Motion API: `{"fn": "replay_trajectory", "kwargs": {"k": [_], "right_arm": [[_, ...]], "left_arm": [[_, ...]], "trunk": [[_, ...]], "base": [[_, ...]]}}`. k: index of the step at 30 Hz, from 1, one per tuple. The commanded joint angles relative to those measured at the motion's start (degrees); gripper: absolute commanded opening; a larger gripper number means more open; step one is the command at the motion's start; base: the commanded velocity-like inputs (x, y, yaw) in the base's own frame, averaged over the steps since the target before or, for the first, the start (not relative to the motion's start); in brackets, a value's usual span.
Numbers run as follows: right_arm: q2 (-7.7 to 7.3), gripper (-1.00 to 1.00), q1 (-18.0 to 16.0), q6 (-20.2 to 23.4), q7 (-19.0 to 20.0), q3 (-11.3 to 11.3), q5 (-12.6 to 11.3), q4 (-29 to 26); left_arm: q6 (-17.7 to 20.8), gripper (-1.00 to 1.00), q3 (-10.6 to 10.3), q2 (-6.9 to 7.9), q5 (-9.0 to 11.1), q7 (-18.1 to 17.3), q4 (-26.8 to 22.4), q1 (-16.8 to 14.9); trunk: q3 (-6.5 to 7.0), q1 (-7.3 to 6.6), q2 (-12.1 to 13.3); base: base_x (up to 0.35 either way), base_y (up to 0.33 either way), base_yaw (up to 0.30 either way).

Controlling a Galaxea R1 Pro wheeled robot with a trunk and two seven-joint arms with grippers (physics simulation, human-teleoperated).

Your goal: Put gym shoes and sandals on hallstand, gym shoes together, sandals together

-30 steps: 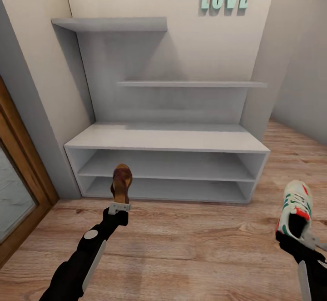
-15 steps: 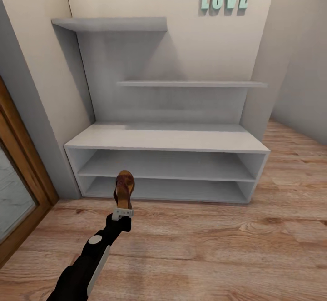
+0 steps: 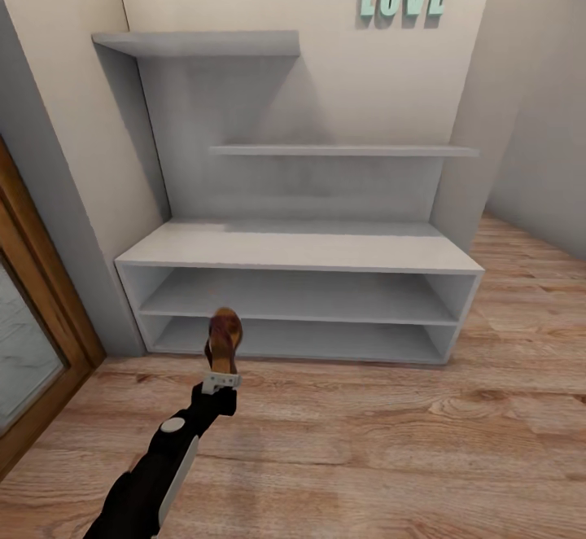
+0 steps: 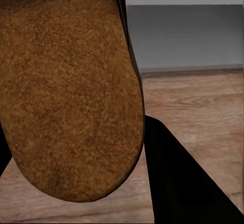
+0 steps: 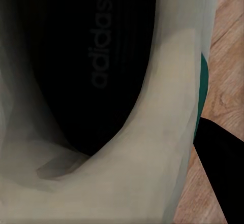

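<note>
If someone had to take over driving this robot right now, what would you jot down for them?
Left gripper: shut on a brown sandal, held upright in front of the hallstand, above the floor.
Right gripper: its wrist camera looks straight into a gym shoe, so it most likely holds that shoe; only one of the fingers shows.
Done: nothing is on the hallstand yet; both open tiers and the top look bare.
Left: set down the sandal and the gym shoe, then fetch the other two shoes and pair like with like.
</note>
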Motion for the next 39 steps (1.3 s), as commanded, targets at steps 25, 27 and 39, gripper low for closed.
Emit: {"fn": "replay_trajectory", "kwargs": {"k": [25, 27, 39], "right_arm": [[0.01, -1.0, -0.1, 0.3, 0.1, -0.1, -0.2, 0.0], [0.02, -1.0, -0.1, 0.3, 0.1, -0.1, -0.2, 0.0], [0.02, -1.0, -0.1, 0.3, 0.1, -0.1, -0.2, 0.0]], "left_arm": [[9.4, -1.0, -0.1, -3.36, -0.5, 3.4, 5.4, -10.8], [9.4, -1.0, -0.1, -3.61, -0.5, 3.4, 6.0, -11.5], [11.6, -1.0, -0.1, -4.48, -3.0, 3.4, 7.6, -13.6]], "trunk": [[-0.06, -0.01, 0.0], [-0.06, -0.01, 0.0], [-0.06, -0.01, 0.0]], "base": [[0.0, 0.0, 0.0], [0.0, 0.0, 0.0], [0.0, 0.0, 0.0]]}}
